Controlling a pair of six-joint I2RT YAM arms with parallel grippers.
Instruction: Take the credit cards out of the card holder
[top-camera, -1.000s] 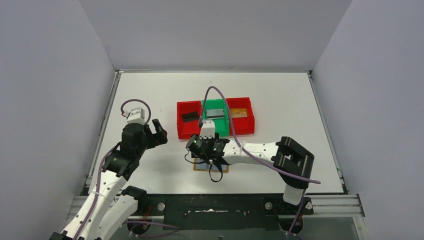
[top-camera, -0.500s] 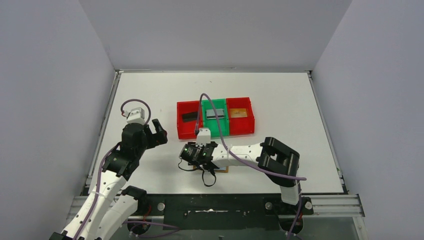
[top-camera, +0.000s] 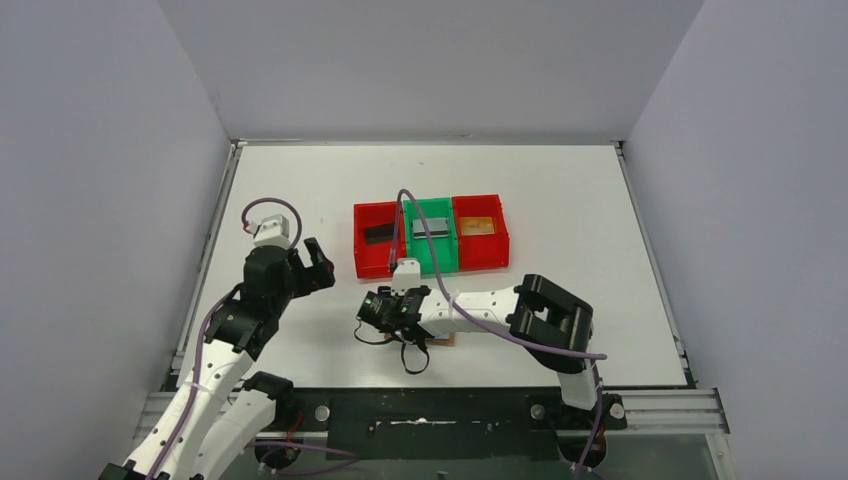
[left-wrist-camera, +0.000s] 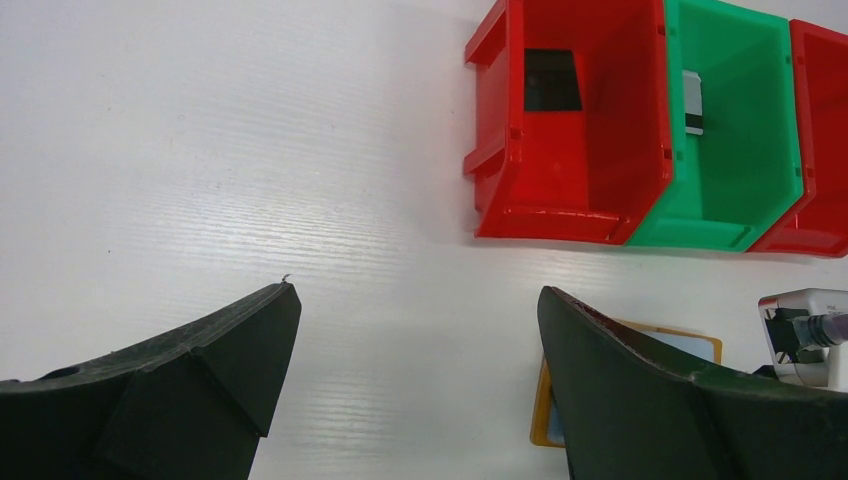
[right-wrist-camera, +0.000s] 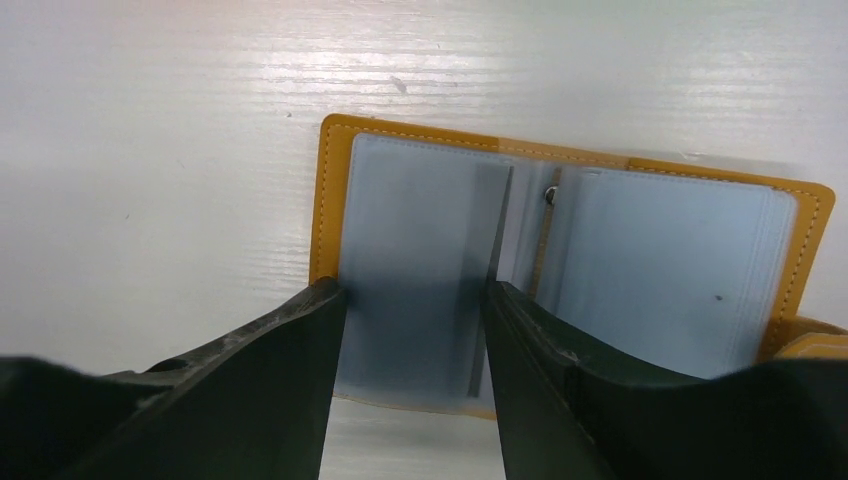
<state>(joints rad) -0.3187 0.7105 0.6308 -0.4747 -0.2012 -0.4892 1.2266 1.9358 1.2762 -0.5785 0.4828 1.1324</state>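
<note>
The card holder (right-wrist-camera: 660, 260) lies open on the white table, orange-tan outside with two pale blue-grey inner panels. A thin leaf (right-wrist-camera: 499, 225) stands on edge by its spine. My right gripper (right-wrist-camera: 415, 295) is open just above the left panel, one fingertip at the orange left border, the other by the leaf. In the top view the right gripper (top-camera: 385, 312) hides most of the card holder (top-camera: 443, 340). My left gripper (top-camera: 312, 265) hangs open to the left, holding nothing. In its wrist view the left gripper (left-wrist-camera: 417, 292) frames bare table, with the card holder (left-wrist-camera: 545, 415) at right.
Three joined bins stand behind the holder. The left red bin (top-camera: 362, 258) holds a black card (top-camera: 378, 233), the green bin (top-camera: 446, 262) a grey card (top-camera: 430, 227), and the right red bin (top-camera: 498, 255) a tan card (top-camera: 478, 226). The right arm's cable (top-camera: 412, 355) loops near the front edge.
My right gripper has come down and a little toward the front edge, over the holder's left half. The left arm has not moved.
</note>
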